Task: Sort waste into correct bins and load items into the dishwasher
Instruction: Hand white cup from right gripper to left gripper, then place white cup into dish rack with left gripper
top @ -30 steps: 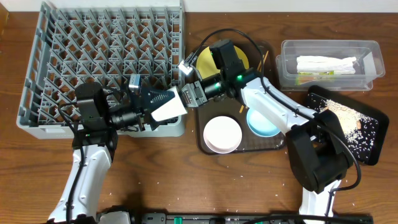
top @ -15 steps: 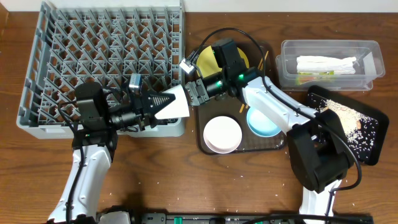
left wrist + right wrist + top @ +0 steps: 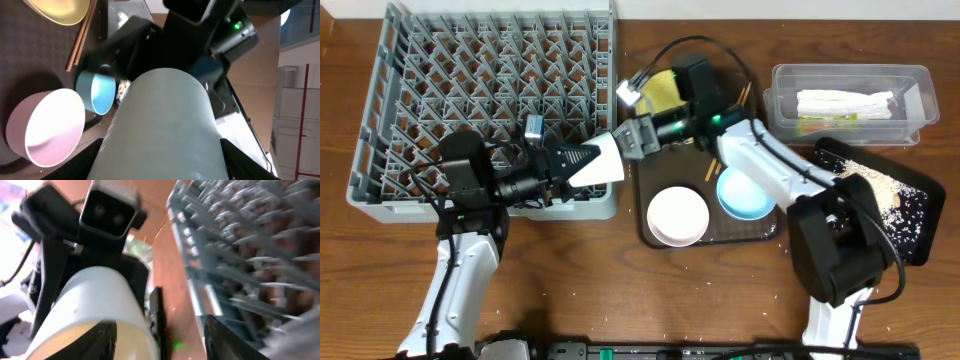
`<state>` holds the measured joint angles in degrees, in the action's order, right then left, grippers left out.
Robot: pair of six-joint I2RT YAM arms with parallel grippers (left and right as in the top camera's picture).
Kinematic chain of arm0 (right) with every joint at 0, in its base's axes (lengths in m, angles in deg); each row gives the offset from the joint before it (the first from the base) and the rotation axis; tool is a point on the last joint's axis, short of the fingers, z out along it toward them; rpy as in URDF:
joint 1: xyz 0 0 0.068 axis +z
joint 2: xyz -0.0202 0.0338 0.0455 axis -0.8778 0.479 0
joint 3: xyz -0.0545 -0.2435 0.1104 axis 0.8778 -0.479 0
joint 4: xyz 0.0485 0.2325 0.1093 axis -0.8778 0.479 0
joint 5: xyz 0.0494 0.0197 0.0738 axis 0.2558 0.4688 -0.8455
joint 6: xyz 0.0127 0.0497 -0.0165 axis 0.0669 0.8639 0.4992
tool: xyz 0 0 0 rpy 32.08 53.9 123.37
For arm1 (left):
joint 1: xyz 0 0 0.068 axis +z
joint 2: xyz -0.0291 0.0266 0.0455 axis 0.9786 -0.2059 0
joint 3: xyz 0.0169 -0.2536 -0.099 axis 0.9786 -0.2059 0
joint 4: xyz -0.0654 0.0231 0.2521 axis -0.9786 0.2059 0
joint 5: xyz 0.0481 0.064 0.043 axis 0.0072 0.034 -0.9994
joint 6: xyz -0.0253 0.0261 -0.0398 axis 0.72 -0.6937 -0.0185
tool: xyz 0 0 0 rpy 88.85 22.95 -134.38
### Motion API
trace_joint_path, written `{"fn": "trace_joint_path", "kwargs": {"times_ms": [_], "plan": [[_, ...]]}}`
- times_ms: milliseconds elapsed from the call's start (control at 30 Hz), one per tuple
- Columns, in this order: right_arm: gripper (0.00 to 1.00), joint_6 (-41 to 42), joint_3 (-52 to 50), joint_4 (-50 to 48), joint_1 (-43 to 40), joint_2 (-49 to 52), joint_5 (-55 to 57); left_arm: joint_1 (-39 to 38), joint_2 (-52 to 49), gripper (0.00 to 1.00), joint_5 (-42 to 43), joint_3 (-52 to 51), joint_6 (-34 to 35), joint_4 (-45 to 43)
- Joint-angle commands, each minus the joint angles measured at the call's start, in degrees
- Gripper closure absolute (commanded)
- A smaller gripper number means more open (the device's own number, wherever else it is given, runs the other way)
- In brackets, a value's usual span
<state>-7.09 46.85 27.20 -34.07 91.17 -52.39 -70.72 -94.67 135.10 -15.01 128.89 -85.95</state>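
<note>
The small white cup (image 3: 603, 165) lies sideways in the air over the front right corner of the grey dish rack (image 3: 420, 80). My left gripper (image 3: 578, 163) is shut on it, and in the left wrist view the cup (image 3: 165, 125) fills the gap between the dark fingers (image 3: 85, 160). My right gripper (image 3: 638, 135) is open at the cup's mouth. In the right wrist view one finger (image 3: 107, 340) stands in front of the cup's rim (image 3: 95, 305) and the other (image 3: 225, 335) is well clear of it.
The brown serving tray (image 3: 720, 232) carries a yellow plate (image 3: 660, 90), a white bowl (image 3: 677, 215), a light blue bowl (image 3: 742, 195) and chopsticks (image 3: 745, 95). A clear tub (image 3: 850, 128) holds a white wrapper (image 3: 845, 102). The black tray (image 3: 915, 220) holds rice scraps (image 3: 875, 185).
The right gripper, shut on the cup before, has opened and drawn back up and to the right. The left gripper has closed on the cup and now carries it alone.
</note>
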Motion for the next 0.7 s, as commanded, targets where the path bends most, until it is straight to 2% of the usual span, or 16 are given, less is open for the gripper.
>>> {"fn": "trace_joint_path", "kwargs": {"times_ms": [0,233,500,667], "plan": [[0.44,0.5,0.0,0.0,-4.8,0.7,1.4,-0.1,-0.1,0.73,-1.3,0.5,-0.1,-0.5],[0.40,0.5,0.0,-0.4,-10.7,0.7,3.1,-0.1,-0.1,0.75,-6.9,0.5,-1.4,-0.5],[0.40,0.4,0.0,-0.5,-11.0,0.7,3.3,-0.1,-0.1,0.78,-14.0,0.5,-1.6,-0.4],[0.38,0.2,0.0,-0.5,-11.3,0.7,4.4,-0.1,0.9,0.79,-21.4,1.2,-2.9,1.6]]}}
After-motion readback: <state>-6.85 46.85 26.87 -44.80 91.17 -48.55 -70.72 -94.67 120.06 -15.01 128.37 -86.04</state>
